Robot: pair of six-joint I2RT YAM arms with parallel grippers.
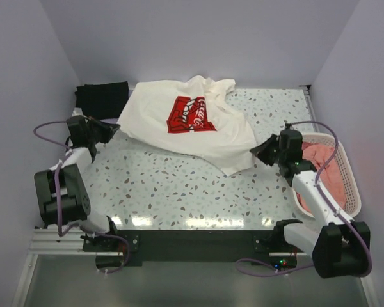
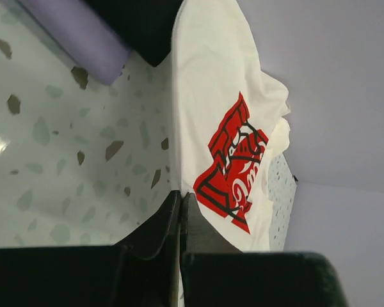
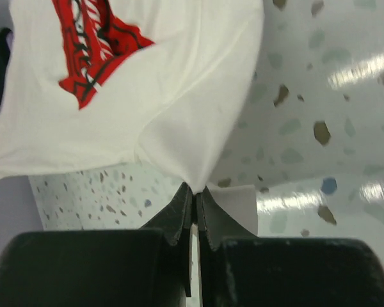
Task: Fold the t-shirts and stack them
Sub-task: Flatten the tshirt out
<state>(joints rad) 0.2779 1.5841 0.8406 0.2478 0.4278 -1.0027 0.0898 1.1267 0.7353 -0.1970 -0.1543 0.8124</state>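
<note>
Pinching cream-white t-shirt (image 1: 152, 109) edges: left hand (image 1: 115, 130), right hand (image 1: 256, 151).

Cream tee (image 1: 147, 118) (red print), black tee (image 1: 101, 97) perhaps folded

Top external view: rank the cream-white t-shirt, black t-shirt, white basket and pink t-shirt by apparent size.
1. cream-white t-shirt, spread out.
2. white basket.
3. black t-shirt and pink t-shirt: unsure, since the right arm and the basket hide much of the pink one.

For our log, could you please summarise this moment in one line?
left end effector shut on white tee; right end effector likewise; tee unfolded
</note>
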